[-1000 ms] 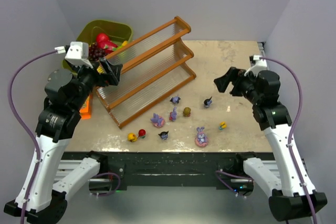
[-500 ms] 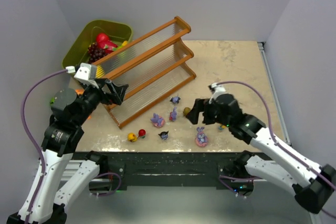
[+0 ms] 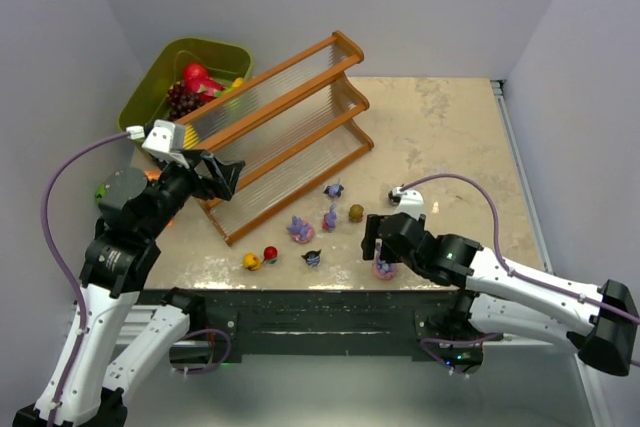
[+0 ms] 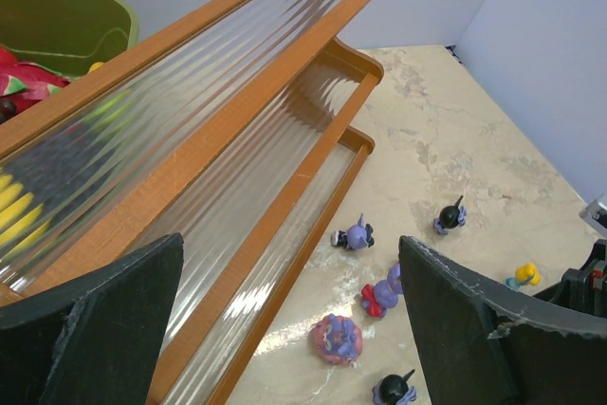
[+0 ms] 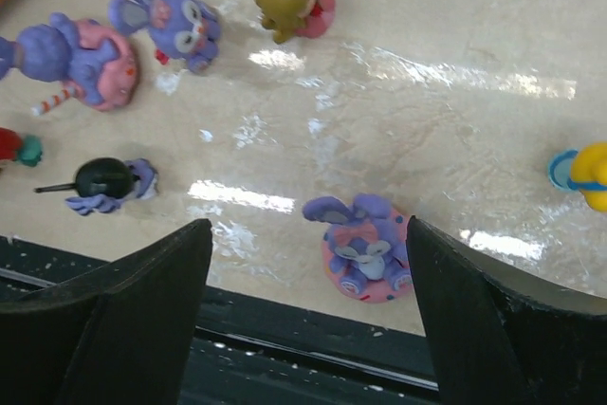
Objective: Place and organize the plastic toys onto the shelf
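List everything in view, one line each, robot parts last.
shelf: one, orange-brown frame, clear ribbed tiers, diagonal on the table's left half
bin: one, olive-green, behind the shelf, holding red fruit and dark grapes
purple toys: four, purple-pink, table in front of the shelf
dark toys: two, blue-black, among them
yellow toys: two, yellow, one near the front edge, one further right
red toy: one, red, beside the left yellow one
olive toy: one, olive, mid-cluster
left gripper: one, black, open, at the shelf's left end
right gripper: one, black, open, above the nearest purple toy
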{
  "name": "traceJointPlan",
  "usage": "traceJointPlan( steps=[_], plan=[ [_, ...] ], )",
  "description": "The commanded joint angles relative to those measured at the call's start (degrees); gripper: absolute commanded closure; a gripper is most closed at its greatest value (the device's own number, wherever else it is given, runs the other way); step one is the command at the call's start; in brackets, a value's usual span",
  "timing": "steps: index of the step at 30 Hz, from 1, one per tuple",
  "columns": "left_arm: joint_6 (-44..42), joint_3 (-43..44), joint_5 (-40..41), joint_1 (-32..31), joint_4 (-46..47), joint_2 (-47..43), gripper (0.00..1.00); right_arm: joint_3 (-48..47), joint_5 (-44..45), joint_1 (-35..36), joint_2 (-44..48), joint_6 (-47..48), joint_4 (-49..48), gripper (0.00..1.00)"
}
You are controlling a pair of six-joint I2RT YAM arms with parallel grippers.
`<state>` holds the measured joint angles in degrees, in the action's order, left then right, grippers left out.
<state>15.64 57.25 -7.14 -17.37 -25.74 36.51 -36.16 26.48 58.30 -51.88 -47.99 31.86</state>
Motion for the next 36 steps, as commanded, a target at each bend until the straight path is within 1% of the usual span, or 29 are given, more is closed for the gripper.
traceJointPlan(
  steps=[1, 4, 11, 14, 19, 23, 27, 28, 30, 31, 33, 34, 36],
  plan=[
    [-0.26, -0.56, -0.25, 0.23, 1.74, 0.4, 0.0, 3.11, 3.32, 0.85, 2.04, -4.13, 2.33, 0.16],
    [0.35, -0.48, 0.11, 0.23, 1.39, 0.4, 0.0, 4.96, 0.87, 0.93, 2.83, -4.48, 1.11, 0.19],
    [1.32, -0.21, 0.19, 0.23, 1.39, -0.04, 0.0, 8.47, -1.43, 0.93, 2.57, -6.06, -0.83, 0.2],
    [1.41, -0.04, 0.28, 0.23, 1.13, 0.05, 0.0, 8.92, -0.73, 0.93, 1.87, -6.85, -1.45, 0.2],
    [1.32, 0.31, -0.33, 0.23, 0.87, 0.4, 0.0, 8.48, 1.55, 0.93, -0.85, -9.05, -1.8, 0.18],
    [0.8, 0.84, -0.07, 0.23, 0.25, 0.14, 0.0, 9.53, 0.94, 0.93, -3.57, -10.11, -4.52, 0.18],
    [0.8, 1.11, -0.07, 0.23, -0.19, -0.12, 0.0, 10.58, 1.38, 0.93, -4.29, -11.86, -5.05, 0.22],
    [0.62, 1.02, -0.07, 0.23, -0.19, -0.3, 0.0, 10.76, 1.56, 0.93, -4.11, -12.04, -5.05, 0.26],
    [0.62, 1.02, 0.02, 0.23, -0.45, -0.48, 0.0, 11.29, 1.73, 0.93, -3.67, -12.22, -4.96, 0.31],
    [0.62, 0.93, 0.1, 0.23, -0.54, -0.56, 0.0, 11.38, 1.73, 0.93, -3.67, -12.31, -4.87, 0.39],
    [0.62, 0.84, 0.45, 0.23, -0.81, -0.74, 0.0, 11.46, 2.08, 0.93, -3.93, -12.31, -4.87, 0.47],
    [0.62, 0.75, 0.63, 0.23, -0.89, -0.83, 0.0, 11.38, 2.08, 0.93, -4.11, -12.13, -4.96, 0.56],
    [0.62, 0.84, 1.07, 0.23, -1.33, -1.0, 0.0, 11.03, 1.91, 0.93, -4.46, -11.61, -5.4, 0.68]
  ],
)
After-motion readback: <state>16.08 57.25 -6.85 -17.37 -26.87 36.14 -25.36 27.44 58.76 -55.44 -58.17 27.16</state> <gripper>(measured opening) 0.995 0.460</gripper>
